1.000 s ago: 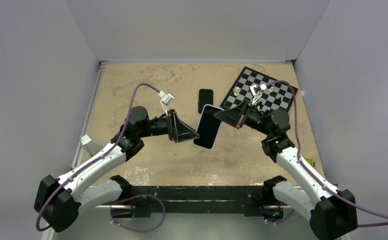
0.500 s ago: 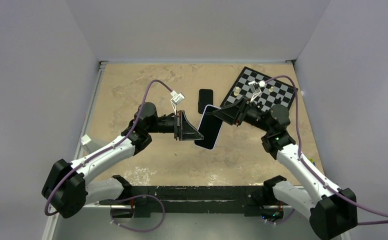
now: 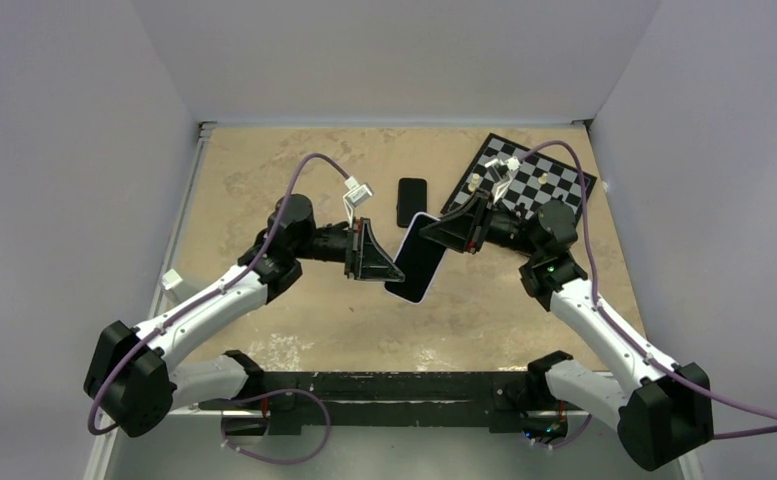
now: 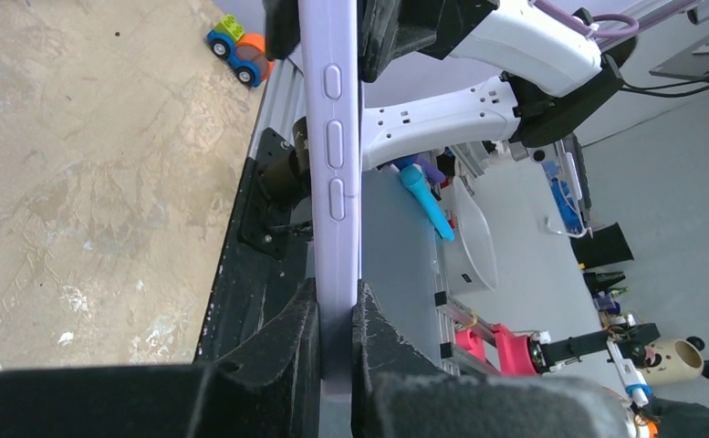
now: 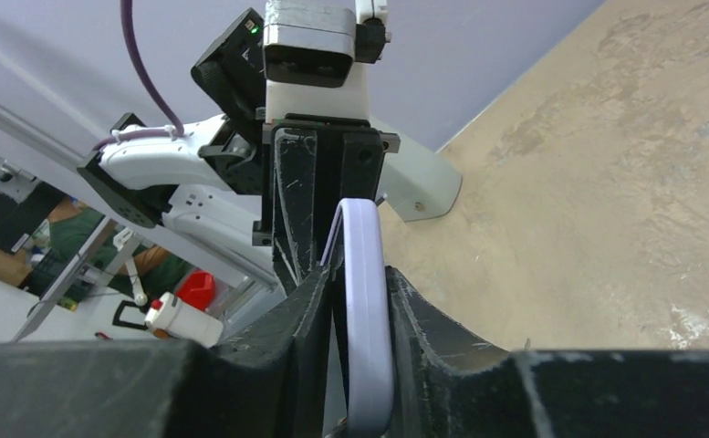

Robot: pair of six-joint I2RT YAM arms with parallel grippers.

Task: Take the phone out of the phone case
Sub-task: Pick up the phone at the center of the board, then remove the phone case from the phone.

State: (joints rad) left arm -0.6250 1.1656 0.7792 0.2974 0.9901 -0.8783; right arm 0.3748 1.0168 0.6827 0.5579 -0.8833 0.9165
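Note:
The phone (image 3: 416,258), glossy black screen up, sits in the pale lavender phone case (image 4: 332,137) and hangs tilted above the middle of the table. My left gripper (image 3: 396,275) holds its lower left edge. In the left wrist view both jaws of that gripper (image 4: 337,328) press flat on the case below its side buttons. My right gripper (image 3: 434,232) is at the upper right corner. In the right wrist view its jaws (image 5: 355,310) straddle the case's (image 5: 366,301) rounded edge. One finger touches it and a thin dark gap shows on the other side.
A bare black phone (image 3: 412,202) lies on the tan table beyond the held one. A chessboard (image 3: 539,190) with a few pieces lies at the back right. A small toy car (image 4: 241,55) sits near the table's right edge, and a white block (image 3: 172,280) at the left edge.
My left gripper closed on the case's lower left edge and its arm swung farther in. My right gripper loosened at the corner, then narrowed again. The cased phone shifted slightly left.

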